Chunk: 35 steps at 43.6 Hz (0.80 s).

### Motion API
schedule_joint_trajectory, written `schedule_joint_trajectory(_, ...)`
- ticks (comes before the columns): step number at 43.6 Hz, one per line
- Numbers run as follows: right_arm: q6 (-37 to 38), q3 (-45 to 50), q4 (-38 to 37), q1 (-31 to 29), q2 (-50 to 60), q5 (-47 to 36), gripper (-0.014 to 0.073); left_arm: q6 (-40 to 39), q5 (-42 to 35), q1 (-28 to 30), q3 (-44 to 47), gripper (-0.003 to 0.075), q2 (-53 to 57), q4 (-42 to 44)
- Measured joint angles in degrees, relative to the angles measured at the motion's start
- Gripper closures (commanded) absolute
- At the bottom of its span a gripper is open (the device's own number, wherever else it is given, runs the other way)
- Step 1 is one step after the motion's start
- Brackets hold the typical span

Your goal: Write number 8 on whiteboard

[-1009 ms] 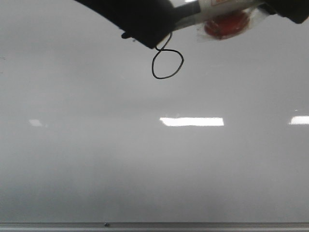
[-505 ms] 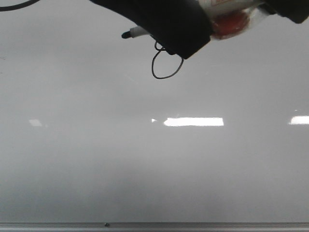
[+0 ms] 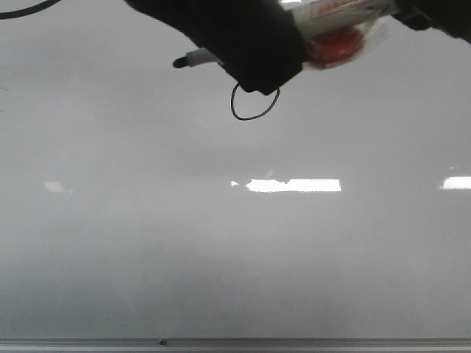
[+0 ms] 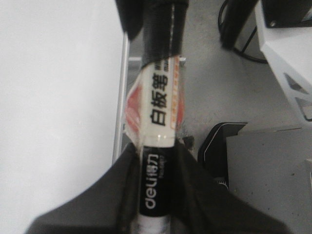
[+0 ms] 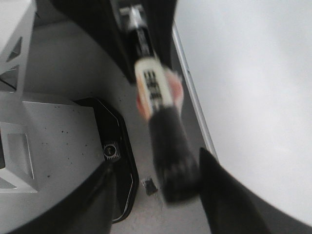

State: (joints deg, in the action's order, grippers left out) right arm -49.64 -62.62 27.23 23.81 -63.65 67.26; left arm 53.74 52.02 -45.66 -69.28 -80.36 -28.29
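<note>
Whiteboard (image 3: 221, 250) bears the 8 (image 3: 254, 109), its lower loop showing just below the left gripper (image 4: 155, 195), jaws clamped on the marker (image 4: 158, 122). Right gripper (image 5: 161, 170) spreads around its rear end; lift-off should be straight, avoiding smears.

A speckled grey floor (image 4: 229, 87) runs beside a thin metal strip (image 4: 120, 97). On that floor sits a black, rounded box (image 5: 114, 146) with a small round fitting on it, pressed against a pale grey block (image 5: 53, 146). A white frame with triangular cut-outs (image 4: 292, 63) stands beyond the block. Dark cables (image 4: 239, 34) curl over the floor near the white frame. Ceiling lights throw bright rectangular glare (image 3: 294, 185).
</note>
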Motion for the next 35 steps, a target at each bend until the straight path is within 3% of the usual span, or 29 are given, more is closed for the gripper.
schedule_joint_trajectory(5,11.2,0.0,-8.6,-1.8,1.2,0.2,0.0194,-11.9,0.2,2.0,-0.2,0.0696,2.3,11.1)
schedule_joint_trajectory(11,25.9,0.0,-16.4,-4.6,3.0,0.6,0.0256,-31.8,1.8,6.4,-0.8,0.0696,6.0,26.8)
schedule_joint_trajectory(18,33.7,0.3,-18.9,-7.0,5.5,-0.1,0.0286,-49.7,4.8,14.8,-0.5,0.0696,9.4,39.0)
schedule_joint_trajectory(26,34.9,2.2,-19.0,-7.2,8.6,-2.8,0.0286,-55.1,1.1,28.7,4.7,0.0696,11.3,41.8)
schedule_joint_trajectory(35,34.9,3.2,-19.0,-7.2,8.9,-4.5,0.0286,-56.0,-15.7,41.6,13.2,0.0696,11.3,35.3)
